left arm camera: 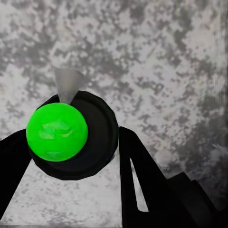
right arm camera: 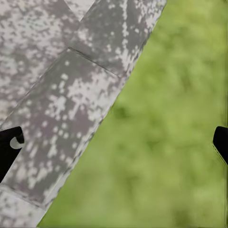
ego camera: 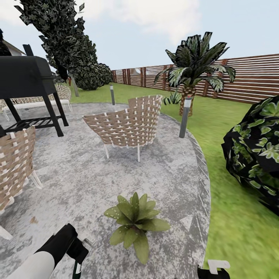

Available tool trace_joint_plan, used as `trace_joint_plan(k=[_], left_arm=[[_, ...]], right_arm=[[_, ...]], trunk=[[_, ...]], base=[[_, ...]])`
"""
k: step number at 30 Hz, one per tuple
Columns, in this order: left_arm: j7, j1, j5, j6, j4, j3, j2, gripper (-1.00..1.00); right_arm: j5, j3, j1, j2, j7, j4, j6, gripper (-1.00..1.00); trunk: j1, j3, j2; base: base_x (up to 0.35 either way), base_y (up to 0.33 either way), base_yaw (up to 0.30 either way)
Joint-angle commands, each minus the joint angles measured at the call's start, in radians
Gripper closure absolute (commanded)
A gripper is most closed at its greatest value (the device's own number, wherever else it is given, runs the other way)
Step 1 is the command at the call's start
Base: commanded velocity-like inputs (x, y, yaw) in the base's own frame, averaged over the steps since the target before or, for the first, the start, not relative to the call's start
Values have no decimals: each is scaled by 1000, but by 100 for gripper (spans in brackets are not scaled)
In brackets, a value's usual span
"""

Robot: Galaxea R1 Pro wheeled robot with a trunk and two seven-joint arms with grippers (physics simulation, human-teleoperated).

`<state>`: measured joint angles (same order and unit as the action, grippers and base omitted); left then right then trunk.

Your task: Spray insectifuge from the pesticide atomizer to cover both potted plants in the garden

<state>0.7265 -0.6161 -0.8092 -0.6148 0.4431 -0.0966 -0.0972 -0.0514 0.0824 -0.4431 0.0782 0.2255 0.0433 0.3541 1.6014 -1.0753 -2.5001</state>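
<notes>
Grey mottled stone paving is spreading under the robot, curving off to the right where it is meeting the lawn. One potted plant is sitting on the paving just ahead of the robot, a low rosette of broad pointed leaves; its pot is hiding under the foliage, so what the pot is holding beyond the plant cannot be told. The left gripper is reaching in low at the lower left of the head view, near the plant but apart from it, and its fingers are clenching the pesticide atomizer, a dark rounded bottle with a bright green ball on it and a pale cone-shaped nozzle pointing toward the paving. The right gripper is hanging over the paving edge and the grass, its fingers standing released and wide apart with nothing between them. Farther back, a woven chair is standing on the paving, another woven chair is sitting at the left, a black grill is standing behind, and a palm is rising before a slatted fence. A big dark bush is crowding the right side on the lawn.
</notes>
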Motion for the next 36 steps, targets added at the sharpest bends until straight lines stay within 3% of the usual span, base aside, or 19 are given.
trace_joint_plan(k=[1,10,15,24,30,34,36], left_arm=[[8,-1,-8,-5,2,-8,2,100],[8,-1,-8,-6,3,-9,2,100],[8,-1,-8,-7,8,-9,0,100],[8,-1,-8,-7,15,-9,2,100],[9,-1,-14,-10,14,-7,-9,100],[13,-4,-39,-22,15,6,-13,100],[18,-15,-117,-26,7,5,-11,100]], right_arm=[[-5,8,0,0,3,0,2,-100],[-5,10,0,-1,4,2,0,-100],[-5,9,0,-1,4,1,2,-100],[-5,9,0,-1,5,1,2,-100],[-5,8,0,-1,5,1,1,-100],[-4,8,-1,-1,4,1,1,-100],[-1,9,0,0,1,0,2,-100]], trunk=[[0,-1,0],[0,-3,0],[0,-4,0],[0,-4,0],[0,-4,0],[0,-4,0],[0,-4,0]], base=[[-139,-261,262],[-134,-261,266],[-94,-261,35],[71,-254,207],[46,-38,273],[2,-1,259],[0,0,67]])
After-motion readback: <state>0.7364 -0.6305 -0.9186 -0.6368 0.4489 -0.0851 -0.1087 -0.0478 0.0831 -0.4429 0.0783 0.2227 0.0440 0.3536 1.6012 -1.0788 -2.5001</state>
